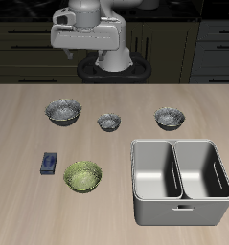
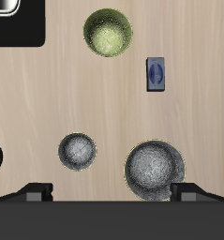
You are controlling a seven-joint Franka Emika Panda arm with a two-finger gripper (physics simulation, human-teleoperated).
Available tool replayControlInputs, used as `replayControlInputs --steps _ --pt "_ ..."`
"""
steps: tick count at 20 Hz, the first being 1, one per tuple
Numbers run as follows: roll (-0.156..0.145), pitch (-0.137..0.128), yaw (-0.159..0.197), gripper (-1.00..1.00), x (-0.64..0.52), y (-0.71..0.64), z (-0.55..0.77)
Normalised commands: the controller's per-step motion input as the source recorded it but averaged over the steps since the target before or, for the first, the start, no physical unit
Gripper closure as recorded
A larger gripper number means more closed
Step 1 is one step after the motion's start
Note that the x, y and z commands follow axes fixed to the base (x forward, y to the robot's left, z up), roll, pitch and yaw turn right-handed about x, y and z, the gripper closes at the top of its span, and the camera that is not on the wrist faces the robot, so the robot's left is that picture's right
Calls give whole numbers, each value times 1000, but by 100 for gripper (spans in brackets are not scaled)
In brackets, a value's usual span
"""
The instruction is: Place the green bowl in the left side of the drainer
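The green bowl [image 1: 82, 176] is small, round and yellow-green with a speckled inside. It stands upright on the table near the front edge and also shows in the wrist view [image 2: 109, 32]. The drainer [image 1: 180, 205] is a large grey metal tub with a middle wall and two compartments, both empty. It stands beside the bowl near the front edge. Only its dark corner [image 2: 15, 28] shows in the wrist view. My gripper [image 1: 90, 48] hangs high over the back of the table, far from the bowl. Its fingers [image 2: 37, 193] stand wide apart and it is empty.
Three grey patterned bowls stand in a row farther back: a large one [image 1: 63, 113], a small one [image 1: 108, 122] and a medium one [image 1: 169, 118]. A small blue block [image 1: 50, 164] lies beside the green bowl.
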Motion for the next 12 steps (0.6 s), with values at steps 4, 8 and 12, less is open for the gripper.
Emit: replayControlInputs --steps 4,8,12 --pt "-16 1 -2 -100 222 -364 96" --pt "-23 -20 3 -100 232 -367 168" --pt "22 -9 18 -100 241 -223 146"
